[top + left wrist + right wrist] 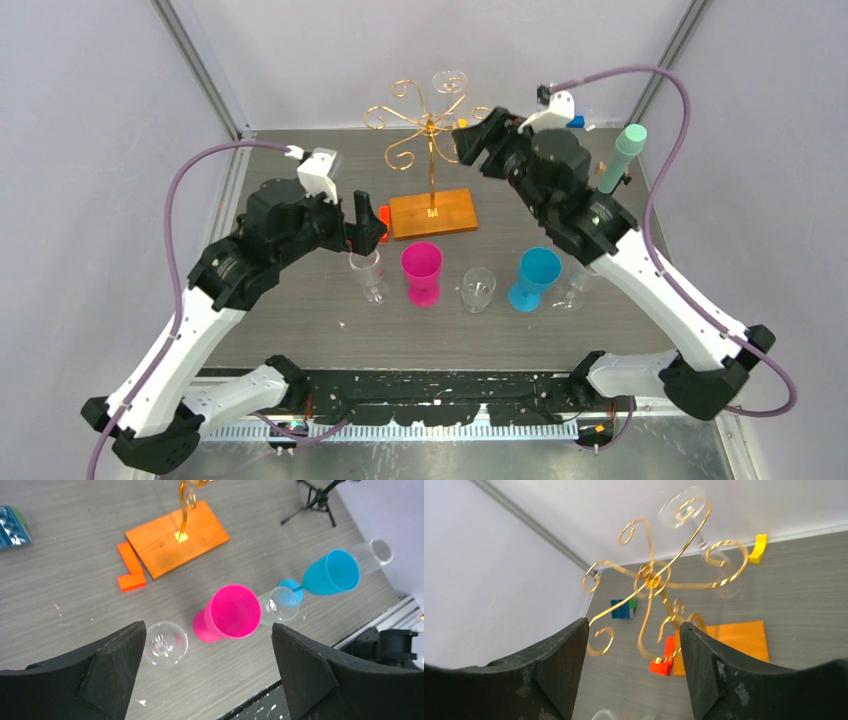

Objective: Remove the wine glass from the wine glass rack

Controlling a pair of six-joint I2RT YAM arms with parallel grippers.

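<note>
The thin gold wire wine glass rack (430,125) with curled scroll arms stands on its rectangular orange-brown wooden base (432,213) toward the back middle of the grey wood-grain table (300,335). A clear wine glass (702,542) hangs upside down from one of the scroll arms at the back of the rack. Its round foot rests on top of the wire and its bowl points down, faint against the table.

The right gripper (634,627) is raised to the height of the scrolls, just beside the rack on its right. Its black fingers are spread apart with nothing between them, and the rack shows through the gap farther off. It touches neither the wire nor the hanging glass.

The left gripper (208,632) hangs well above the table, left of the base, with its fingers spread wide and holding nothing. A clear stemmed glass (165,642) stands upright on the table below it.

A row of glasses runs along the table in front of the rack: that clear one, a bright pink plastic goblet (232,611), a second clear glass (279,605), a blue plastic goblet (330,572) and a third clear glass (372,555). An orange L-shaped block (131,571) lies against the left end of the base.
</note>
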